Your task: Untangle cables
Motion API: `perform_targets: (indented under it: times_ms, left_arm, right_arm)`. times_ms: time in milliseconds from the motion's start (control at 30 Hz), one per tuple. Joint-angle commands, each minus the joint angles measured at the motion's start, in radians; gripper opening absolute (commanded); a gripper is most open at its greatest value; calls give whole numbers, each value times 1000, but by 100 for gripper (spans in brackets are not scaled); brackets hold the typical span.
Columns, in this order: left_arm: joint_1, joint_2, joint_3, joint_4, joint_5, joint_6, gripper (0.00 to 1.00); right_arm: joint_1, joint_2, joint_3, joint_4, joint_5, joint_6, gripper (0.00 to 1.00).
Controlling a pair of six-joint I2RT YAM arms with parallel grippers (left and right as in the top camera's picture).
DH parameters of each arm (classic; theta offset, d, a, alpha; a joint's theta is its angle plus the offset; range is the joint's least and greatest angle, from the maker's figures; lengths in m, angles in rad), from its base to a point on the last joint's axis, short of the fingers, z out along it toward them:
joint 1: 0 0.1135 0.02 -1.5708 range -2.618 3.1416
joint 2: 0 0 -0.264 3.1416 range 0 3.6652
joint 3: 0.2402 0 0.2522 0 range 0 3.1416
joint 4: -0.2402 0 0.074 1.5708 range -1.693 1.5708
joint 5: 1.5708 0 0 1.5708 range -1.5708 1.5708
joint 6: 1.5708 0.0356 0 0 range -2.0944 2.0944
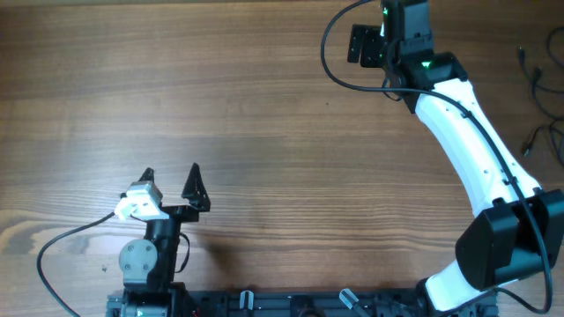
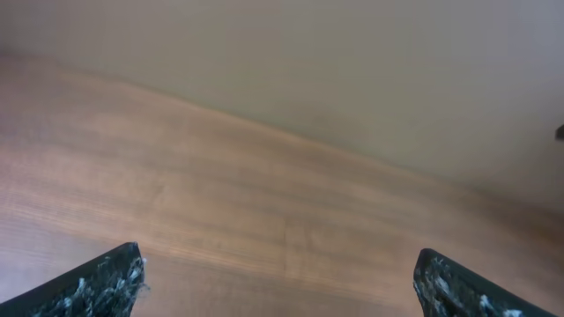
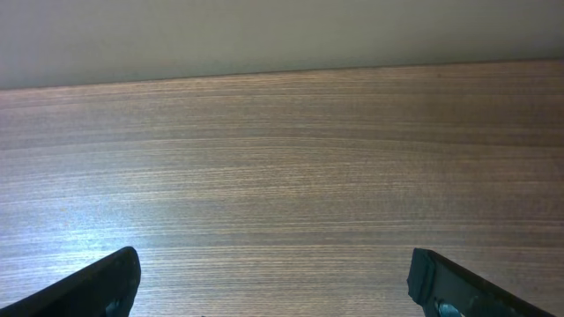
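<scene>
From overhead, your left tool (image 1: pixel 170 179) is raised over the near side of the desk (image 1: pixel 220 106), its two dark fingers spread wide apart with nothing between them. Your right tool (image 1: pixel 360 44) is stretched out to the far side of the desk, and from this angle you cannot judge its gap well. A few cables (image 1: pixel 532 72) lie as thin black strands at the right edge of the desk, while others run from the left tool and loop over the right one. In the left wrist view, the left tool (image 2: pixel 278 264) is spread fully, its fingers (image 2: pixel 106 282) at the bottom corners with only blurred wood between them. In the right wrist view, the right tool (image 3: pixel 273 264) is just as wide, its fingers (image 3: pixel 106 283) framing bare wood grain, gripping nothing.
</scene>
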Motion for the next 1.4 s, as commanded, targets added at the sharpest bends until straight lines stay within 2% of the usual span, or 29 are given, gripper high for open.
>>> perform_targets:
  times_ms: [0,600,833,1100,1367]
  left_arm:
    - [6,-11,-5,-12,19,-8,100]
    - [21,-11,-5,-11,30,-8,100]
    - [18,-11,-5,-11,30,125,100]
    - [18,-11,-5,-12,28,132,100]
    - [18,-11,-5,-11,22,233,100]
  right_arm:
    - [3,10,-3,2,17,2,100]
    - [3,10,-3,2,17,2,100]
    - [3,10,-3,2,17,2,100]
    - [3,10,-3,3,17,2,100]
    - [3,10,-3,2,17,2,100]
